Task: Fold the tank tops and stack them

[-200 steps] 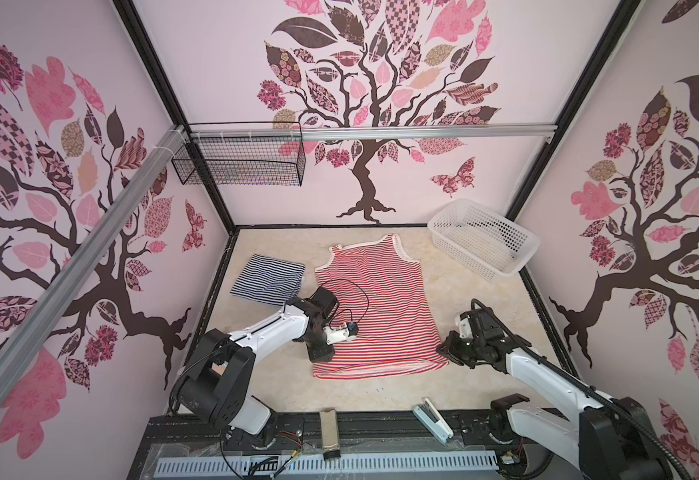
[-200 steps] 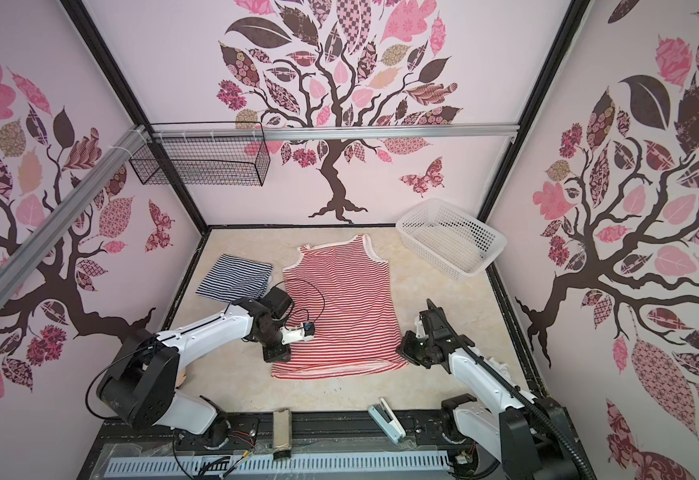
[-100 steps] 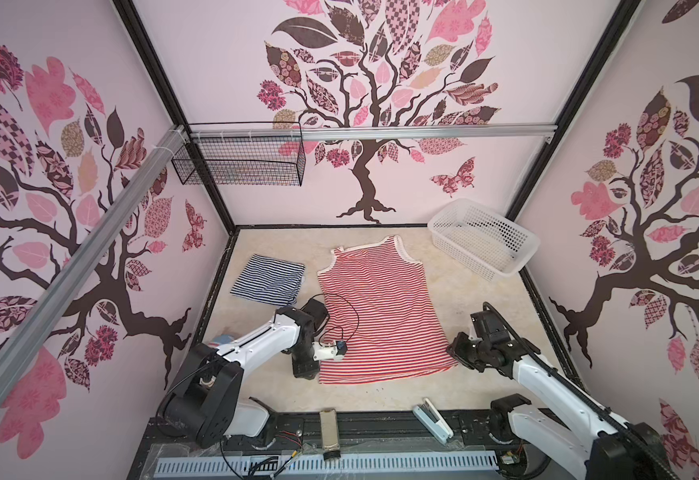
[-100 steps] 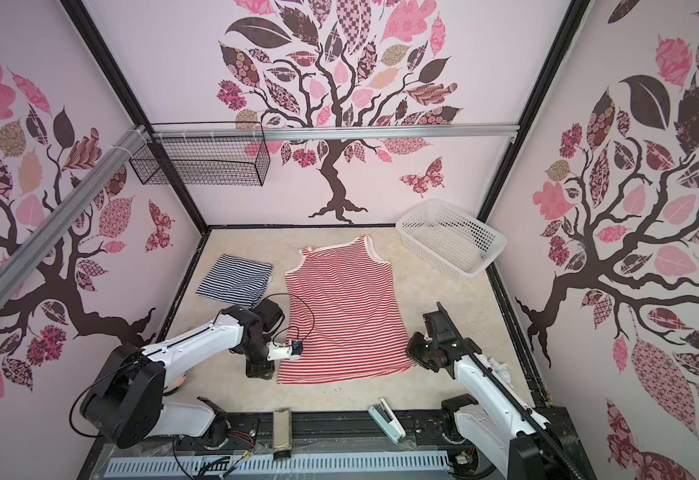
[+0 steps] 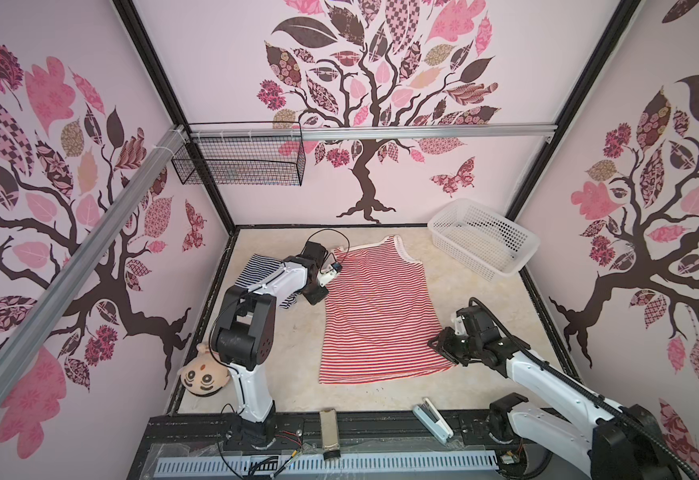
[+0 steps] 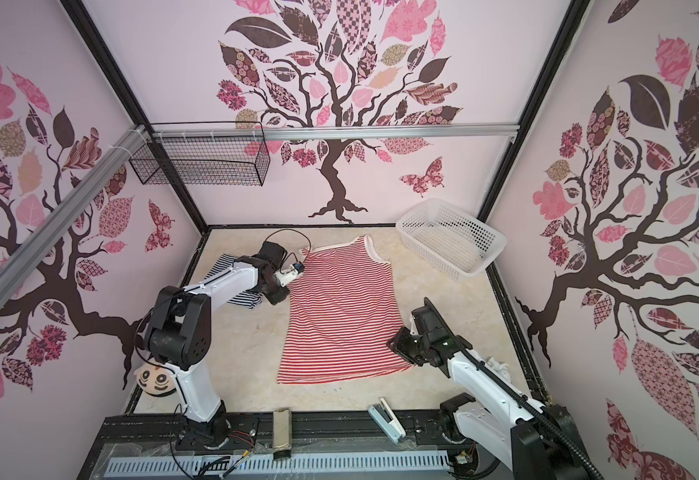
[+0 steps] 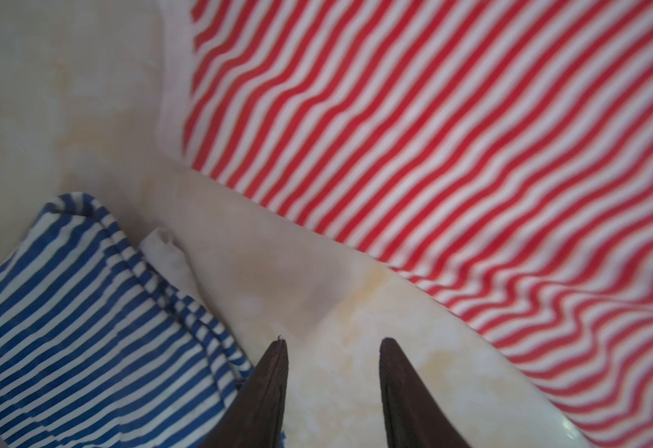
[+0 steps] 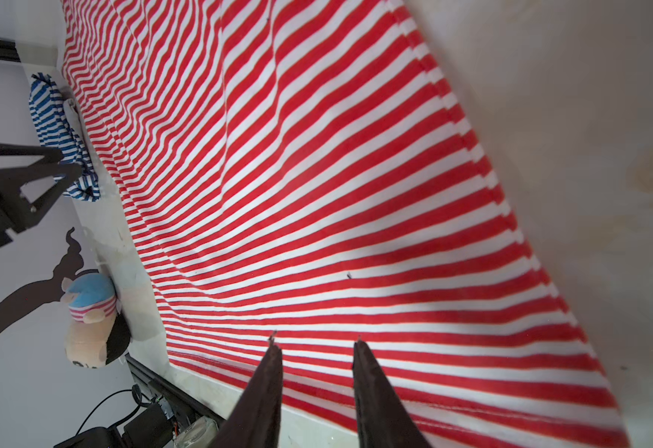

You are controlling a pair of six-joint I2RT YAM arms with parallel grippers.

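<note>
The red-and-white tank top (image 5: 375, 307) (image 6: 341, 311) lies spread flat mid-table, straps toward the back wall. The navy-and-white tank top (image 5: 256, 270) (image 6: 225, 264) sits folded at the back left, partly under my left arm. My left gripper (image 5: 316, 295) (image 7: 332, 341) hovers open over bare table between the two tops, holding nothing. In the left wrist view the navy top (image 7: 84, 329) and the red top (image 7: 453, 155) flank it. My right gripper (image 5: 439, 345) (image 8: 317, 339) is open above the red top (image 8: 317, 174) at its right hem corner, cloth showing between the fingers.
A white plastic basket (image 5: 483, 241) stands at the back right, and a wire basket (image 5: 240, 160) hangs on the back wall. A plush doll (image 5: 204, 376) (image 8: 92, 322) lies at the front left. A stapler (image 5: 433, 419) and a small metal block (image 5: 328, 428) rest on the front rail.
My left gripper left the red top's front left hem and moved back beside the navy top. My right gripper's jaws widened at the right hem corner.
</note>
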